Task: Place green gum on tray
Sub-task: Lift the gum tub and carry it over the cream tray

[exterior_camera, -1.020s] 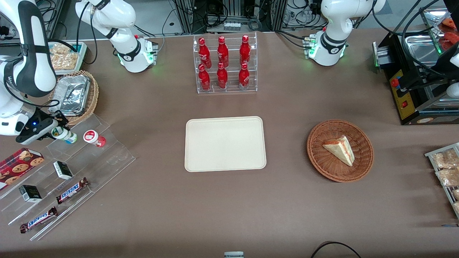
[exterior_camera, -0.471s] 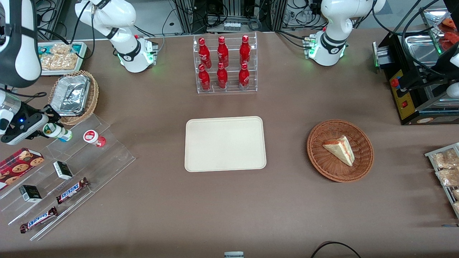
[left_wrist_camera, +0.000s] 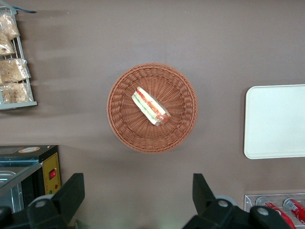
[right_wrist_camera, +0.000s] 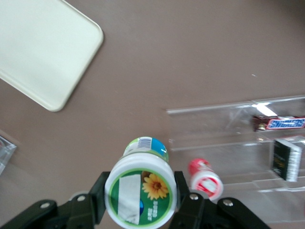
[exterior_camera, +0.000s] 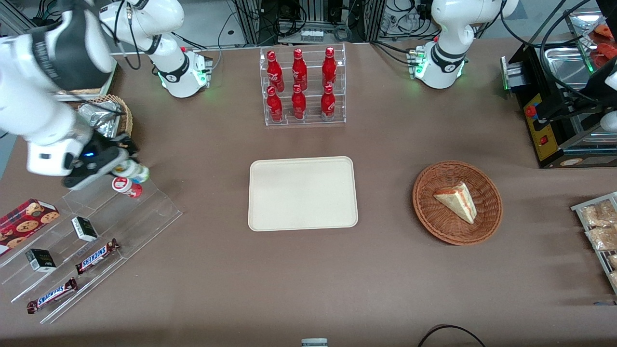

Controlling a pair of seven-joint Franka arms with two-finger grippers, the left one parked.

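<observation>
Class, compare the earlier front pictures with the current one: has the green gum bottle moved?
Yes. Held in the claw, the green gum has moved toward the tray, now above the red-lidded bottle.

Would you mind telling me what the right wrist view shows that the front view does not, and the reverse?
Only the right wrist view shows the green gum's lid face, with its flower mark, clamped in the gripper. Only the front view shows the rack of red bottles, the sandwich basket and the foil-lined basket. Both show the gripper shut on the green gum, the red-lidded bottle on the clear stand, a Snickers bar and the tray, which lies bare.
</observation>
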